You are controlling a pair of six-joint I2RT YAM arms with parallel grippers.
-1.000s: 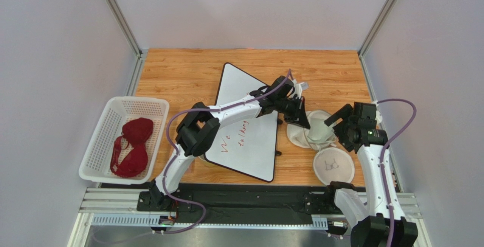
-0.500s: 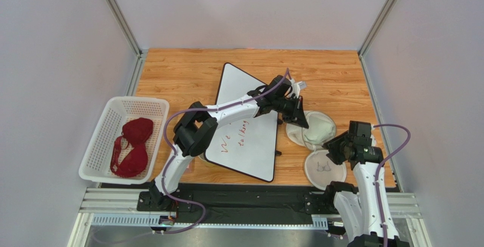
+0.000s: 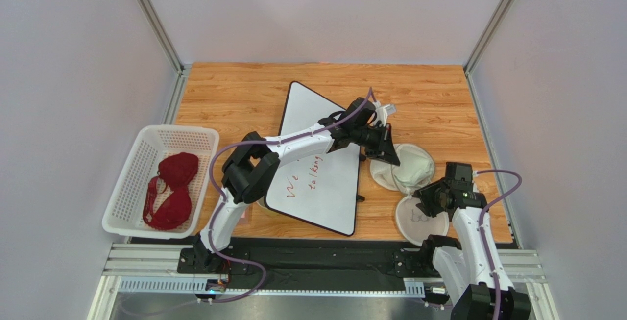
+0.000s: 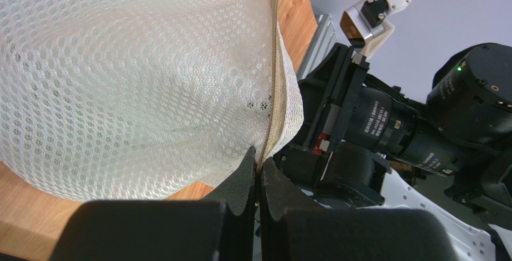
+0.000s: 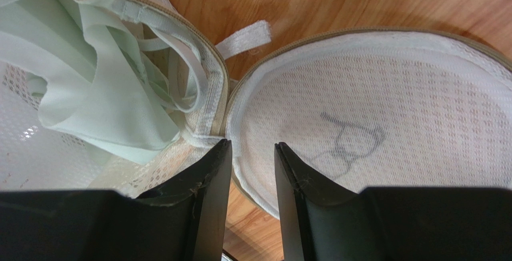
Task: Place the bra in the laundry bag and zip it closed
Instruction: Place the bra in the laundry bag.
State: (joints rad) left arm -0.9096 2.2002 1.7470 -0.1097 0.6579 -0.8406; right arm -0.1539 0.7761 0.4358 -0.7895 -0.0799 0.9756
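Top view: the bra (image 3: 171, 190) lies in the basket (image 3: 132, 169) left of the whiteboard (image 3: 324, 188); the bag (image 3: 412, 167) sits open right of the whiteboard. Clenched, the left gripper (image 4: 258, 165) pinches the bag's zipper rim. The right gripper (image 5: 252, 153), fingers partly apart, straddles the lid (image 5: 384, 105) rim; whether it grips, I cannot tell.

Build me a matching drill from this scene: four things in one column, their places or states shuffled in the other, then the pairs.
Things
1. bra
2. left tool
3. lid
4. whiteboard

Places or states
A. shut on the laundry bag at its zipper edge
B. beneath the left arm, red writing on it
C. in the white basket
D. flipped open beside the bag, icon visible

Pairs: 1-C, 2-A, 3-D, 4-B
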